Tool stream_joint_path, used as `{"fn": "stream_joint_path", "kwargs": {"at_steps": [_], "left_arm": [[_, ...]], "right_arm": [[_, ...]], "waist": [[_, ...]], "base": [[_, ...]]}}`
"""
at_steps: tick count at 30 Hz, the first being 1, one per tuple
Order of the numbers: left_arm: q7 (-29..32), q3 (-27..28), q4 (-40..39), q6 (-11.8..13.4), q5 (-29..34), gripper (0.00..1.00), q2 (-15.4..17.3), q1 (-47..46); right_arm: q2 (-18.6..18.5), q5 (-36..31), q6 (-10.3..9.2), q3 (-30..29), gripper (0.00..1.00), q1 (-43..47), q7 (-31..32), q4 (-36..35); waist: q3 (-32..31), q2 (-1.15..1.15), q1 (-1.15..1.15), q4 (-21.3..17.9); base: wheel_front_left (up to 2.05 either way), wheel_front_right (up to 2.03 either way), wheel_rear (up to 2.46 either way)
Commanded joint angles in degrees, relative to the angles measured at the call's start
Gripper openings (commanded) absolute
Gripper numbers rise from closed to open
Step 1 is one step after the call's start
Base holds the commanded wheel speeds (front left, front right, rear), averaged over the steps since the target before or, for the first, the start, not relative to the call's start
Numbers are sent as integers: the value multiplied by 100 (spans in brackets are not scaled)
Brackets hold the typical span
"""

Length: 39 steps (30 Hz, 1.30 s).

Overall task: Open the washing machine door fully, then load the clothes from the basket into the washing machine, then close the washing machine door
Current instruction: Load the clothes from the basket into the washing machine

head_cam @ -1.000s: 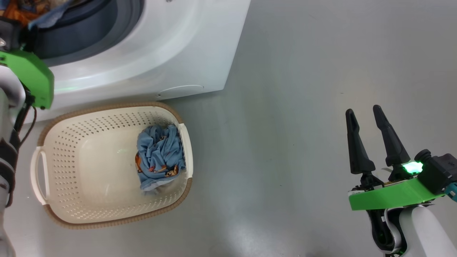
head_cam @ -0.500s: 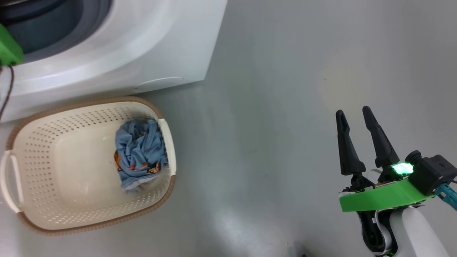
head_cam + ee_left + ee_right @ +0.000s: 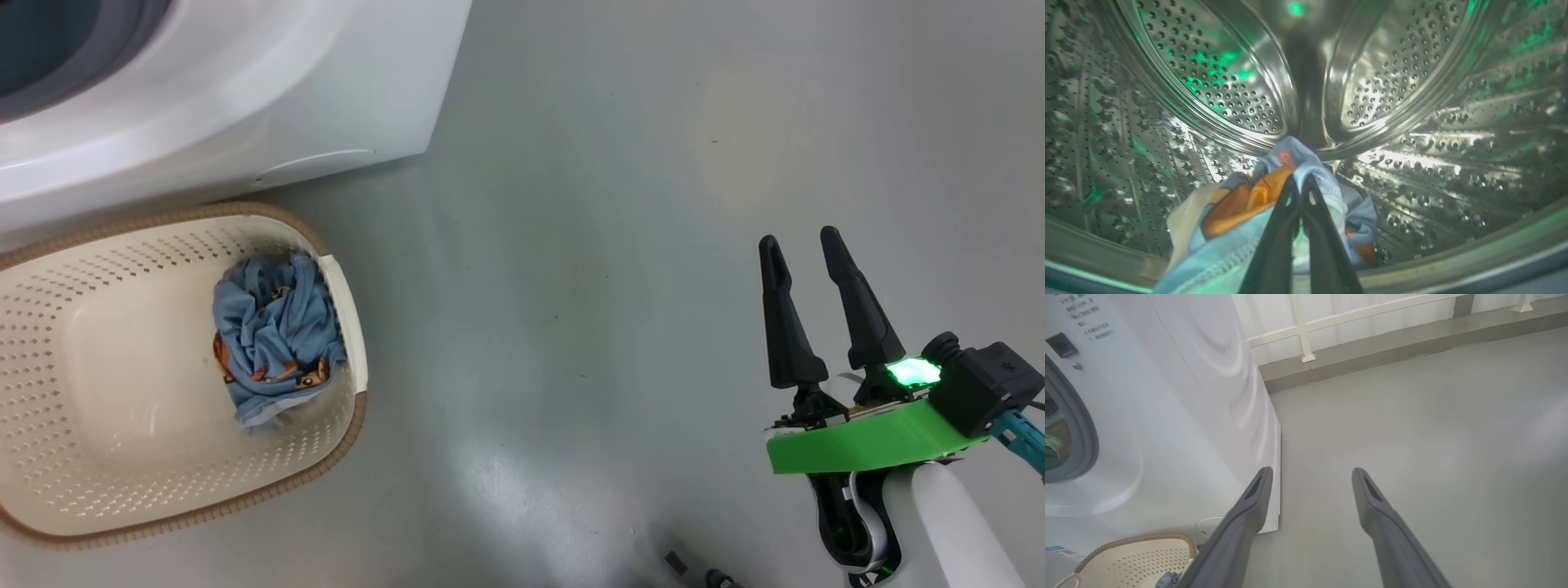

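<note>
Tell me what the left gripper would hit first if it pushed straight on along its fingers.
The left gripper, shut on one of the clothes, points into the steel drum. Pushing on, it would probably meet the drum's back wall low down, near the dark central spoke; depth is unclear.

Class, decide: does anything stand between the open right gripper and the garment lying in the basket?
Nothing visible: only bare floor and the near wall of the basket lie between the right gripper and the garment.

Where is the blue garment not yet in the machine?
Head view, lower left: the garment lies in the basket, at its right wall, before the washing machine.
</note>
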Motion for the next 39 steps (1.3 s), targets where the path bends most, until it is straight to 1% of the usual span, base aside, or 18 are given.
{"fn": "stream_joint_path", "kwargs": {"at_steps": [1,6,14,18,19,21,22,23,24,33,35,39], "left_arm": [[-30,13,-4,20,68,0,255,94],[-30,-195,293,35,268,0,247,15],[319,-483,523,132,492,1,274,-157],[651,-696,588,184,657,26,324,-122],[746,-711,600,192,658,29,331,-109],[841,-719,613,192,638,45,334,-100],[866,-728,618,196,636,65,334,-103],[909,-736,622,192,630,94,331,-105],[934,-744,626,188,625,100,328,-107],[940,-674,643,105,434,100,250,-23],[865,-620,645,77,351,100,202,43],[526,-328,647,-18,3,100,40,140]], "right_arm": [[-18,27,32,122,100,9,-44,-117],[-11,34,32,178,100,-23,-44,-119],[-8,60,32,231,100,-47,-44,-111],[-7,98,32,257,100,-38,-44,-110],[-7,105,32,260,100,-38,-44,-114],[-7,114,32,257,100,-39,-44,-123],[-7,116,32,253,100,-38,-44,-126],[-7,117,32,248,100,-39,-44,-127],[-7,118,32,242,100,-40,-44,-126],[-6,120,32,220,100,-46,-44,-117],[-6,108,32,204,100,-38,-44,-107],[-6,71,32,153,100,-19,-44,-103]], "waist": [[3,0,0,-10],[18,0,0,-17],[1,0,0,-25],[-36,0,0,-38],[-42,0,0,-42],[-52,0,0,-45],[-57,0,0,-43],[-62,0,0,-40],[-68,0,0,-36],[-198,0,0,33],[-253,0,0,65],[-348,0,0,160]], "base": [[0,0,0],[0,0,0],[0,0,0],[0,0,0],[0,0,0],[0,0,0],[0,0,0],[0,0,0],[0,0,0],[0,0,0],[0,0,0],[0,0,0]]}}
